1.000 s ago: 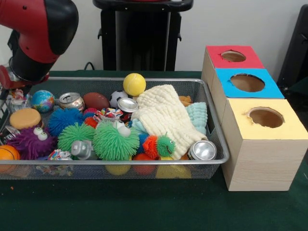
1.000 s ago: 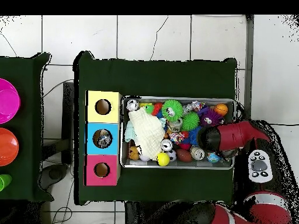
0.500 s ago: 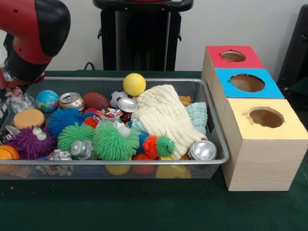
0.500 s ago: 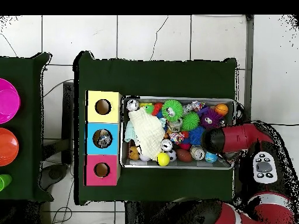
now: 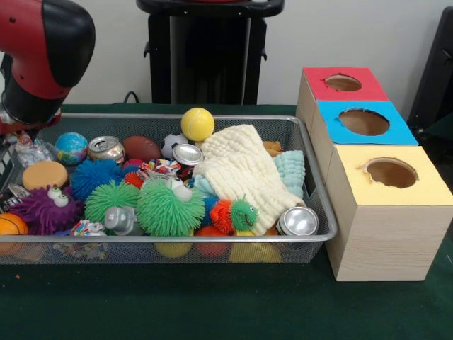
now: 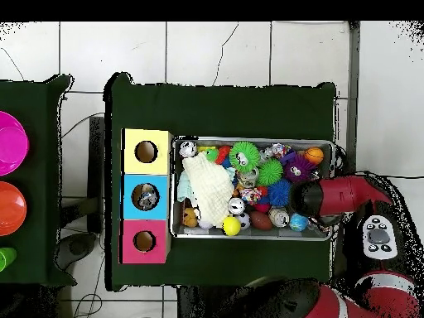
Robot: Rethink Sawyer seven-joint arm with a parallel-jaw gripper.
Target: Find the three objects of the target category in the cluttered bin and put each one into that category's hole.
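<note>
The wire mesh bin point(image 5: 212, 239) is full of mixed toys. Cans lie among them: one at the back left point(image 5: 106, 147), one in the middle point(image 5: 187, 154) and one at the front right corner point(image 5: 297, 221). Balls include a yellow ball point(image 5: 197, 124), a globe ball point(image 5: 71, 147) and a brown football point(image 5: 141, 147). My red arm point(image 5: 42, 57) hangs over the bin's left end. The gripper point(image 5: 6, 159) is mostly cut off by the picture's edge. In the overhead view the arm point(image 6: 331, 199) covers the gripper.
Right of the bin stand three boxes with holes: red point(image 5: 343, 83), blue point(image 5: 364, 122) and yellow point(image 5: 391, 173). A cream cloth point(image 5: 241, 170) drapes over the bin's right half. Fuzzy toys in green point(image 5: 166, 207), blue point(image 5: 95, 173) and purple point(image 5: 46, 209) fill the left.
The arm has drawn back toward the bin's left end in the front view. The globe ball and the orange disc have shifted a little to the right.
</note>
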